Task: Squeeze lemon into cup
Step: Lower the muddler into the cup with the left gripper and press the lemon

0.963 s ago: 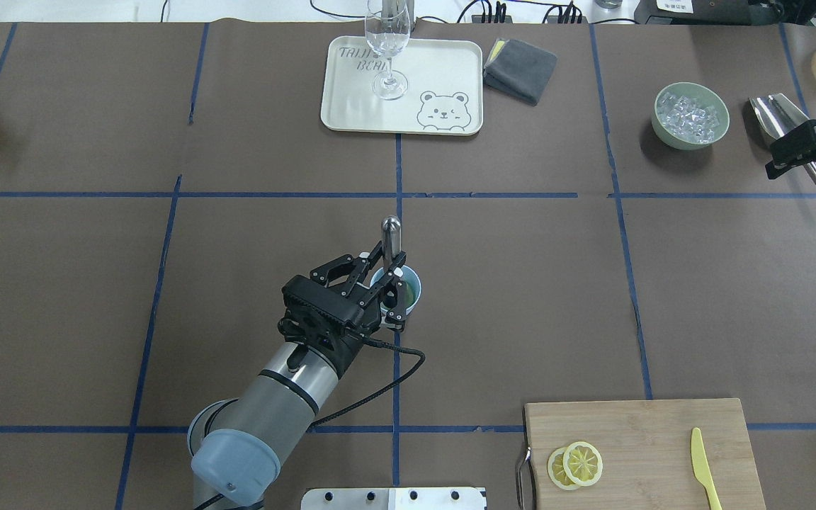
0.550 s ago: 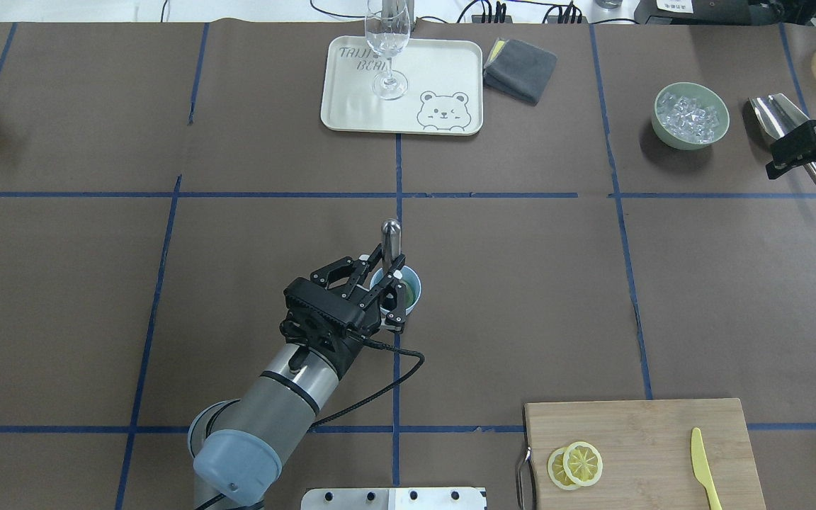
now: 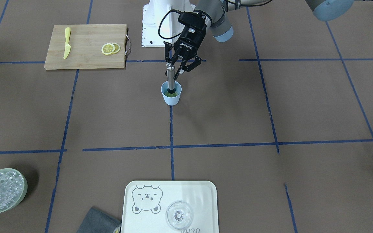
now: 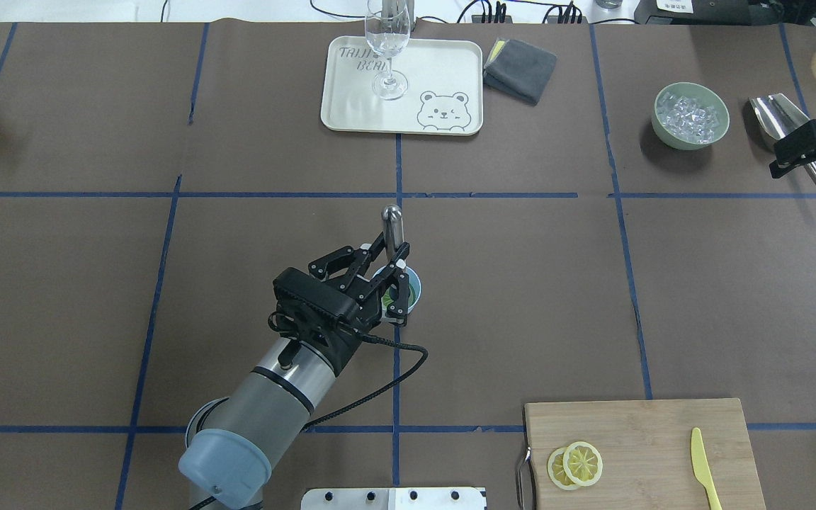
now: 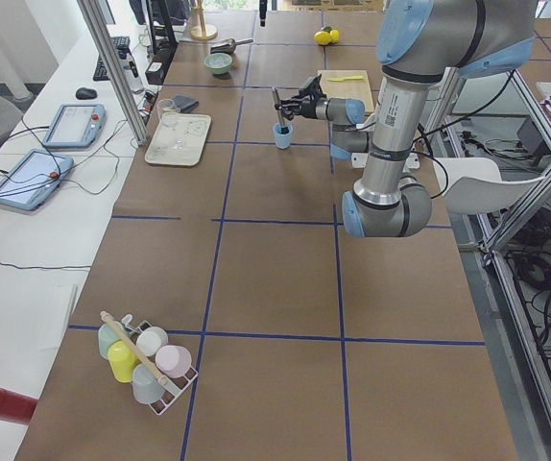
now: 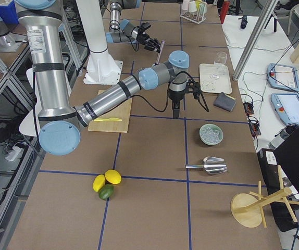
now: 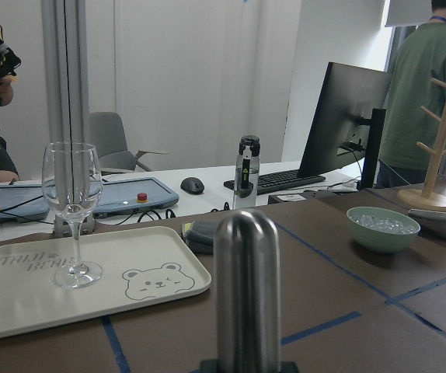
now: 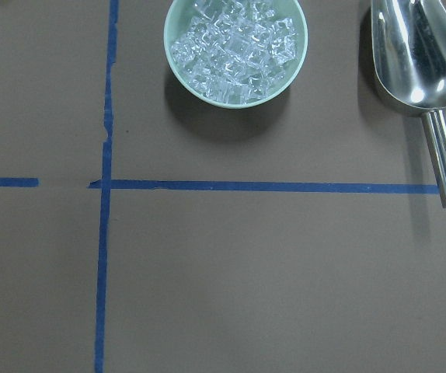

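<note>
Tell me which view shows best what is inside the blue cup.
Exterior front-facing: it looks into the cup, where yellow-green contents surround the metal rod. Overhead, the left gripper hides most of it. Side views show it tiny; wrist views miss it.

I'm standing in a robotics lab. A long table (image 4: 734, 283) is papered brown and gridded with blue tape lines (image 4: 493, 195), with big robot arms (image 5: 391, 144) mounted beside it. Metal frame posts (image 5: 112, 67) stand around. Control tablets (image 5: 72, 123) lie on a white bench (image 5: 26, 279), near a monitor (image 7: 347, 116) and keyboard (image 7: 289, 180). A person (image 7: 425, 85) stands by.
</note>
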